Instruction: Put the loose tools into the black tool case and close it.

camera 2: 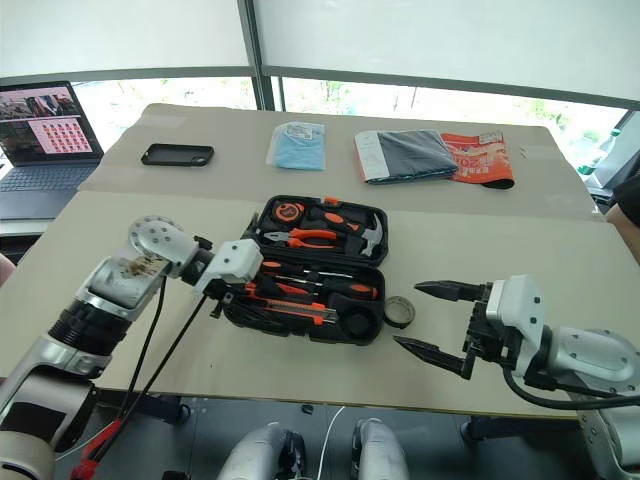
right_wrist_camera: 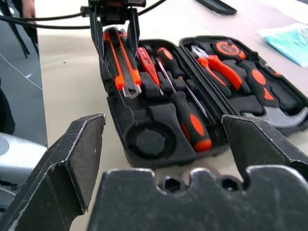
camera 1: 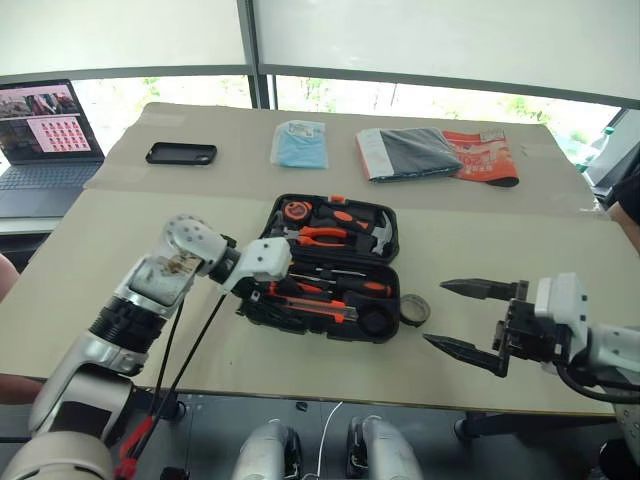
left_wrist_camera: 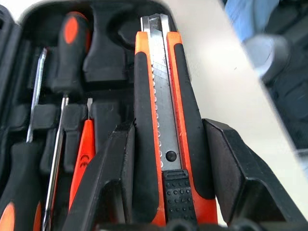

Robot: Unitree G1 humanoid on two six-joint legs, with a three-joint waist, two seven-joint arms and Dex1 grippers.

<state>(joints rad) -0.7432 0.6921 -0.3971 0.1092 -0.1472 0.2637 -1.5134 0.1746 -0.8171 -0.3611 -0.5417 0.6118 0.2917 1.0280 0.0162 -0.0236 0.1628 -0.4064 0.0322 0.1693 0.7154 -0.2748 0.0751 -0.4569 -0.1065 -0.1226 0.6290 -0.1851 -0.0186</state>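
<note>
Laptop (camera 1: 45,140) with an open screen sits far left of the black tool case (camera 1: 330,268), with a flat black phone (camera 1: 181,153) behind and left of it. Nearer, the left gripper (camera 1: 262,290) hangs over the case's left front corner, its fingers (left_wrist_camera: 113,178) closed on the black-and-orange utility knife (left_wrist_camera: 161,120), which lies along the case's front row. Beside the knife in the case lie the slim orange screwdriver (left_wrist_camera: 83,159) and two black-and-orange-handled screwdrivers (right_wrist_camera: 190,118); pliers (camera 1: 322,236), hammer and tape measure fill the lid half.

Just right of the case, on the table (camera 1: 90,260), lies the small dark tape roll (camera 1: 414,309) (its round slot in the case's front right corner looks vacant). Right again, the right gripper (camera 1: 465,320) hovers with jaws spread wide, holding nothing.

The step in hand seems to be seating the knife. Next, I judge, the knife must be pressed into its slot and released, then the roll fetched.

Behind the case lie a blue packet (camera 1: 300,143) and an orange-and-grey folded item (camera 1: 435,153) whose printing is too small to read.
</note>
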